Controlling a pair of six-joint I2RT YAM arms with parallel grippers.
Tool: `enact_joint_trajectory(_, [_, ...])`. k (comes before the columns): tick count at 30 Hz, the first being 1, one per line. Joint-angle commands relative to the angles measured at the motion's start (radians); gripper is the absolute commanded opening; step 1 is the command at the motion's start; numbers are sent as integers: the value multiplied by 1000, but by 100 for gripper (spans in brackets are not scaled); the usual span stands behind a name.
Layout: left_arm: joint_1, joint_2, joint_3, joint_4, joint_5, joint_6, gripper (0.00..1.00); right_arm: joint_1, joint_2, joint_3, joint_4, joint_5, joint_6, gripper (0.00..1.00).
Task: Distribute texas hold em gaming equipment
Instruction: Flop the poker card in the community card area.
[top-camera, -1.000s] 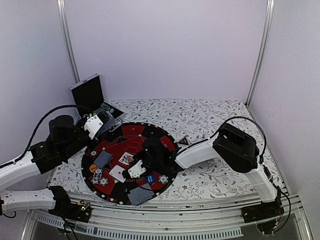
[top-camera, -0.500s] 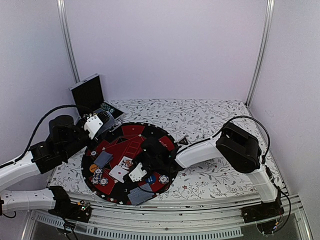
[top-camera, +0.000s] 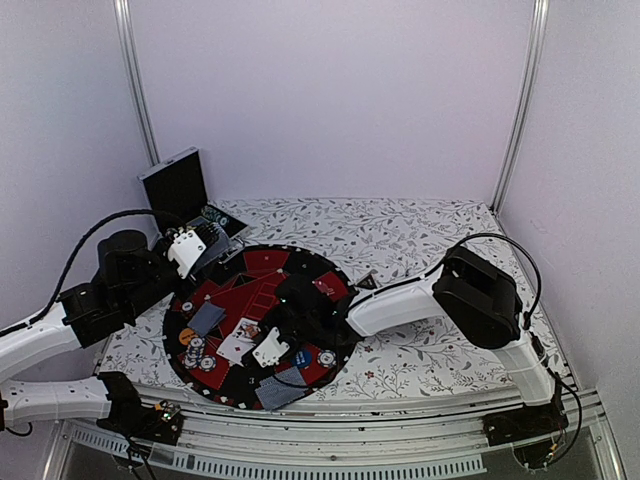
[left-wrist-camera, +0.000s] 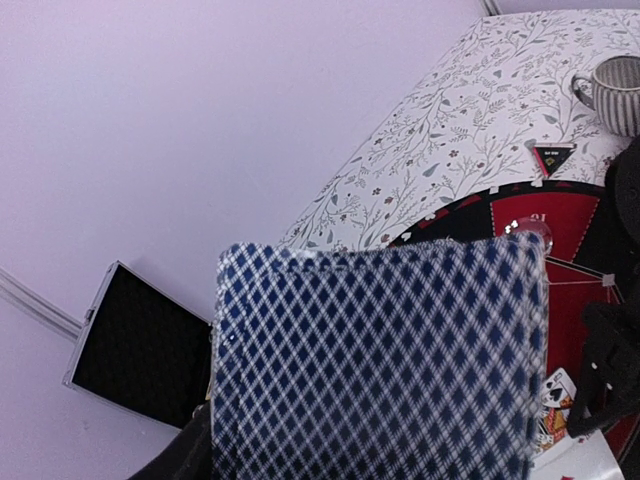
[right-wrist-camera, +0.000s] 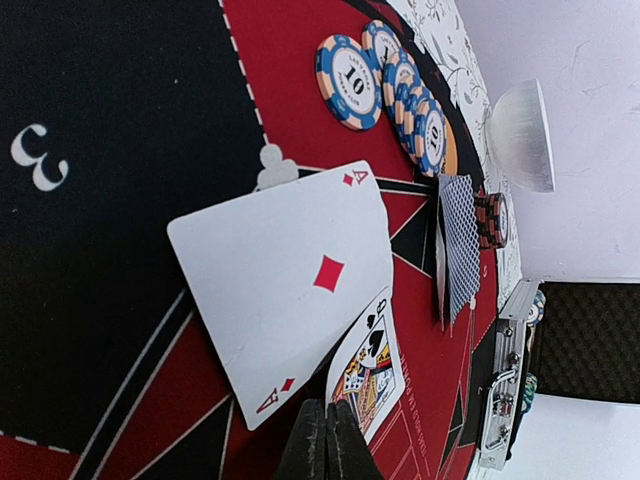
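Note:
My left gripper (top-camera: 185, 250) hovers at the mat's far-left edge, shut on a deck of blue diamond-backed cards (left-wrist-camera: 380, 360) that hides its fingers. My right gripper (top-camera: 268, 350) is low over the round red-and-black poker mat (top-camera: 265, 265). Its fingertips (right-wrist-camera: 325, 440) are pinched on the edge of a face-up queen of spades (right-wrist-camera: 368, 365). The queen rests partly on a face-up ace of diamonds (right-wrist-camera: 290, 280) lying on the mat. Striped chips (right-wrist-camera: 345, 68) lie beyond the ace. A face-down card (right-wrist-camera: 460, 245) and an orange-black chip stack (right-wrist-camera: 490, 220) lie further on.
The black hinged case (top-camera: 175, 185) stands open at the back left. The ribbed silver cup (left-wrist-camera: 615, 95) sits off the mat's far edge. On the mat are a face-down card (top-camera: 207, 318), another (top-camera: 282, 390), a blue disc (top-camera: 300, 357) and an orange disc (top-camera: 186, 337).
My right gripper has moved left and toward the near side over the mat, and the queen has shifted with it. The left arm and its deck have not moved.

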Motion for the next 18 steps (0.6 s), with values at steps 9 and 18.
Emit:
enact_joint_trajectory(9, [17, -5, 27, 20, 14, -11, 54, 8, 45, 34, -25, -28, -19, 2])
enact_joint_trajectory(18, [17, -4, 27, 19, 18, -11, 54, 7, 25, 2, -22, 7, -49, 8])
